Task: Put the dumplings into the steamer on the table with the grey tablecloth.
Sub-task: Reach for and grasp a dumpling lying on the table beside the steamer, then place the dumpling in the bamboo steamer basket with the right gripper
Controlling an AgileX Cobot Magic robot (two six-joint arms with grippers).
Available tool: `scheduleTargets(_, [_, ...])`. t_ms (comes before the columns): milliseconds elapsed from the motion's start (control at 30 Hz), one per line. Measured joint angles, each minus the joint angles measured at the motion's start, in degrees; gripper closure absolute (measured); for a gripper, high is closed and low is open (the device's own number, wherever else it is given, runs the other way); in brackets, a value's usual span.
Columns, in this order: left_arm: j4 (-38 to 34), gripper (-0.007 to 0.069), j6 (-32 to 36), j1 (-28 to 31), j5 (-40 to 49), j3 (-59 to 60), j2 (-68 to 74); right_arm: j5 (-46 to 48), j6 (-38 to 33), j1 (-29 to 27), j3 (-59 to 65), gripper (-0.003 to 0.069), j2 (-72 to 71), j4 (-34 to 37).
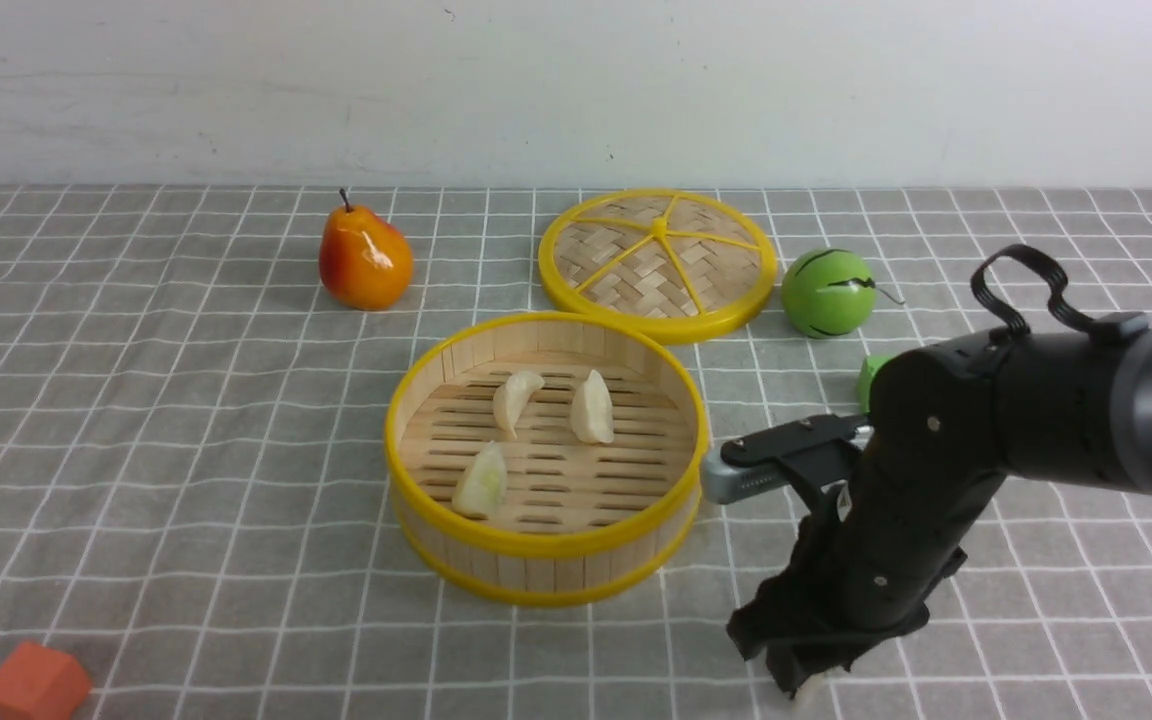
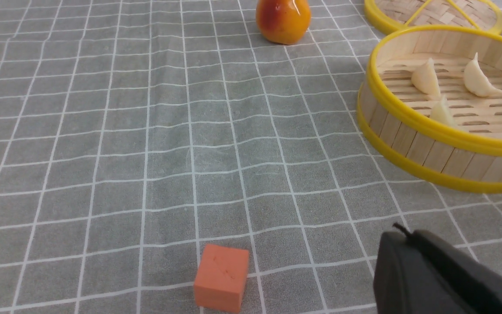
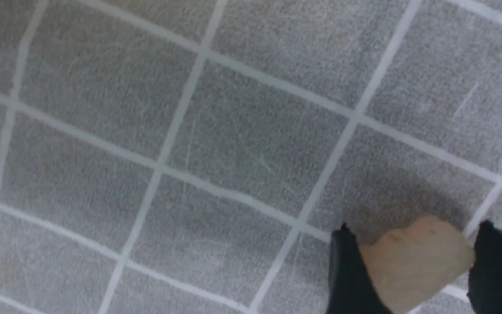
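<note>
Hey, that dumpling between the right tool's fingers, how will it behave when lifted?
Probably light: the dumpling is small, just filling the gap of the right tool. Its tapering shape might let it twist or squeeze out. It shows no denting at the fingers, so likely fairly firm.

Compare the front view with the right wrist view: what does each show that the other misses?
Front only: the steamer holding three dumplings, the lid, pear, green ball and orange cube. Right wrist only: a clear look at the fourth dumpling pinched between the end effector's fingers. Both: the grey tablecloth and the right end effector.
</note>
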Motion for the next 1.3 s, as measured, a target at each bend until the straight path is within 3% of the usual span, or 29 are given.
scheduleTargets(67, [0.0, 0.0627, 0.0, 0.0, -0.1, 0.0, 0.0, 1.5, -1.9, 0.0, -0.3, 0.0407, -1.0, 0.1])
scheduleTargets(100, [0.1, 0.0627, 0.0, 0.0, -0.1, 0.0, 0.0, 2.1, -2.8, 0.0, -0.6, 0.0487, -1.7, 0.0])
scheduleTargets(167, [0.1, 0.0626, 0.0, 0.0, -0.1, 0.0, 0.0, 2.8, -3.7, 0.0, -1.1, 0.0513, -2.6, 0.0])
scheduleTargets(533, [0.3, 0.062, 0.0, 0.0, -0.1, 0.1, 0.0, 7.5, -5.2, 0.0, -4.3, 0.0498, -4.1, -3.0])
scheduleTargets(700, [0.5, 0.0618, 0.0, 0.0, -0.3, 0.0, 0.0, 8.9, -5.6, 1.1, -13.7, 0.0498, -4.6, -1.8])
scheduleTargets(900, [0.5, 0.0615, 0.0, 0.0, -0.4, 0.0, 0.0, -2.3, -10.6, 4.6, -23.2, 0.0498, -1.3, 0.7])
scheduleTargets(1133, [0.5, 0.061, 0.0, 0.0, -0.5, 0.0, 0.0, -12.1, -10.9, 4.5, -23.5, 0.0497, 10.2, 0.8])
scheduleTargets(1267, [0.5, 0.0607, 0.0, 0.0, -0.5, 0.0, 0.0, -13.6, -10.9, 4.8, -23.5, 0.0424, 12.7, 2.1])
scheduleTargets(1300, [0.5, 0.0607, 0.0, 0.0, -0.5, 0.0, 0.0, -14.5, -10.9, 4.9, -23.5, 0.0349, 12.8, 2.7])
